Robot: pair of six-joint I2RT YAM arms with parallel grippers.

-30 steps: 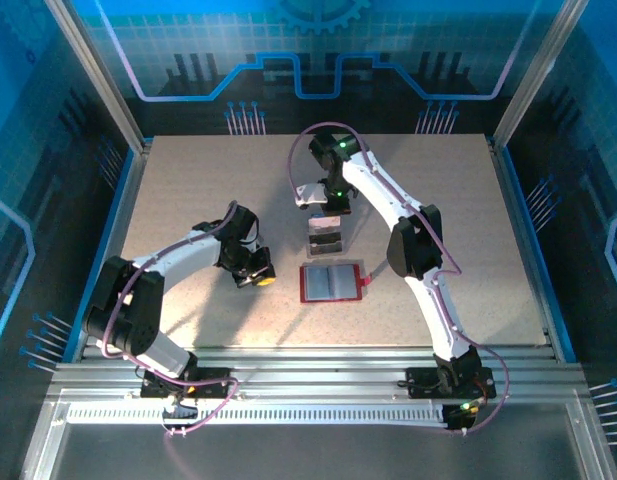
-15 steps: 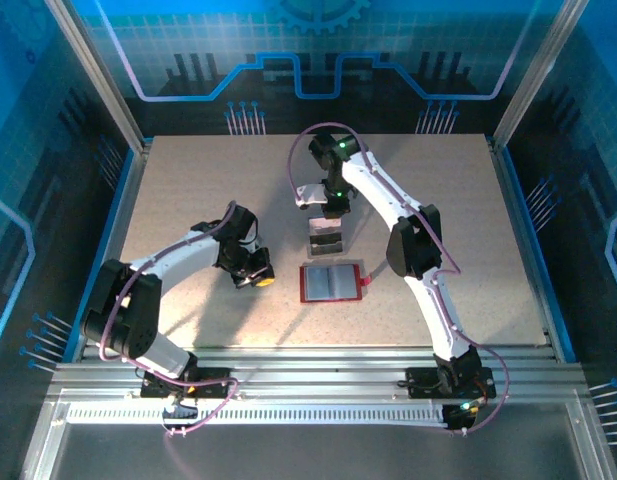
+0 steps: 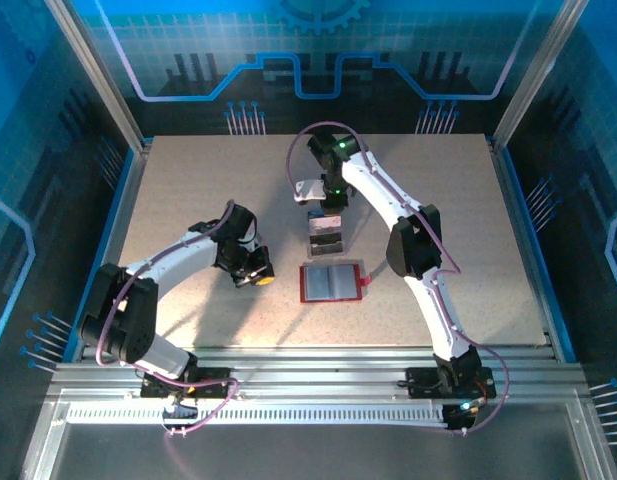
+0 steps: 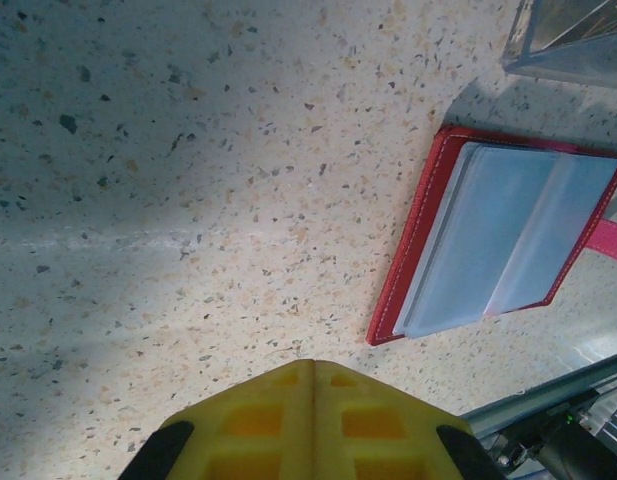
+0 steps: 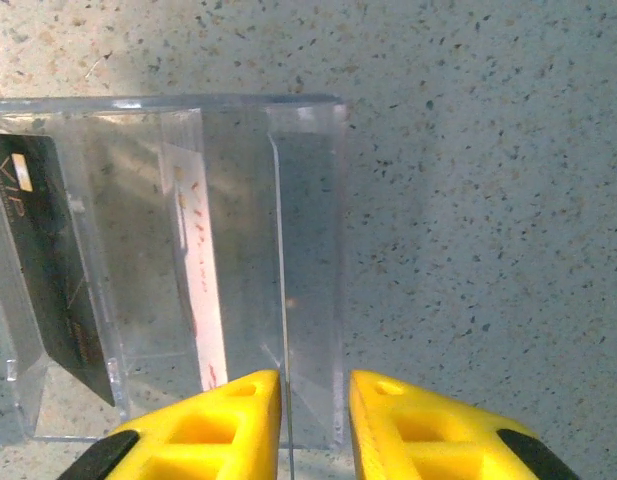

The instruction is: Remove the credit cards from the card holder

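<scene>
A speckled table (image 3: 188, 190) is carrying two things: the red card holder (image 3: 331, 282) is lying open and flat, and a clear tray (image 3: 326, 236) is sitting near it.

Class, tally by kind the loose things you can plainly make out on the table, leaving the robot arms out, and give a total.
Red card holder: 1
Clear tray: 1
Cards plainly seen in the tray: 2, a dark card and a white card with red marks
Total: 4
</scene>
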